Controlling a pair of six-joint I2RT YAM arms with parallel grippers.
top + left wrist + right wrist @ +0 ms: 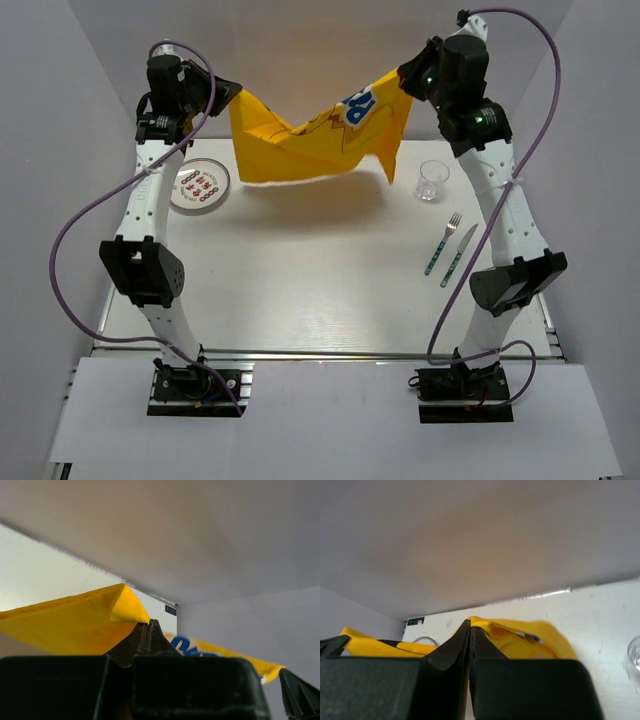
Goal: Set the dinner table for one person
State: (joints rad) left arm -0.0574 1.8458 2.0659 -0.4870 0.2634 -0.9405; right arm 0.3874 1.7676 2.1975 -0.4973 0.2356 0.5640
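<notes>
Basically the counter [320,300] is the white slab filling the middle of the overhead view, with a metal rail on its near edge and the arm bases just this side of the rail. Judgement: it is rigid, fixed and smooth-faced, so there is nothing to grasp on it. It only receives things, and light items could slide.

Above its far half hangs a yellow cloth [300,140] with blue print, strung between both arms. It sags in the middle and its lower edge looks clear of the surface.

The left end effector [232,95] is pressed together, pinching the cloth's upper left corner. The right end effector [405,78] does the same on the upper right corner. Both wrist views agree: fingers together, yellow fabric at the tips. The cloth reads soft, light and floppy. Corners are the right hold, kept spread or it bunches.

On the counter:
- patterned plate [200,185], far left, beside the left arm
- clear glass [432,181], far right, probably fragile and slippery
- fork [443,243] and knife [459,255], side by side, nearer than the glass

Place setting not yet laid.
</notes>
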